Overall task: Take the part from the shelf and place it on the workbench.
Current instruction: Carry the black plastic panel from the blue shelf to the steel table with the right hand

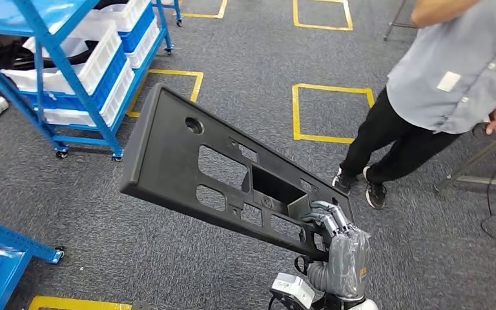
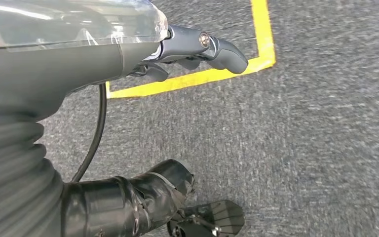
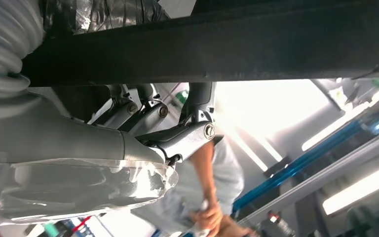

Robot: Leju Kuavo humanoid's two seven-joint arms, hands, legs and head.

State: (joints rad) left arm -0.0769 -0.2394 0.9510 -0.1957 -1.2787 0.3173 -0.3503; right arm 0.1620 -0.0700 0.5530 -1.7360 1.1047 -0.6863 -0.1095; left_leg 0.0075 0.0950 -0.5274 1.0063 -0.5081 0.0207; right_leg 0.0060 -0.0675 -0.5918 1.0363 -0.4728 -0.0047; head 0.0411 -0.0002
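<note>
The part point(image 1: 187, 161) is a long black plastic panel with several cut-outs and a round hole. In the head view it is held up over the grey floor, slanting from lower right to upper left. My right hand point(image 1: 336, 232) grips its near end, fingers hooked over the edge into a cut-out. The right wrist view shows the part point(image 3: 276, 44) as a dark bar with my right hand's fingers point(image 3: 177, 138) wrapped onto it. My left hand point(image 2: 197, 47) hangs over the carpet with nothing in it, thumb out and fingers loosely apart.
A blue wheeled shelf rack point(image 1: 71, 58) with white and blue bins stands at the upper left. Another blue frame point(image 1: 0, 252) sits at the lower left. A person point(image 1: 452, 71) in a grey shirt stands at the upper right beside a stand leg point(image 1: 484, 155). Yellow squares point(image 1: 332, 113) mark the floor.
</note>
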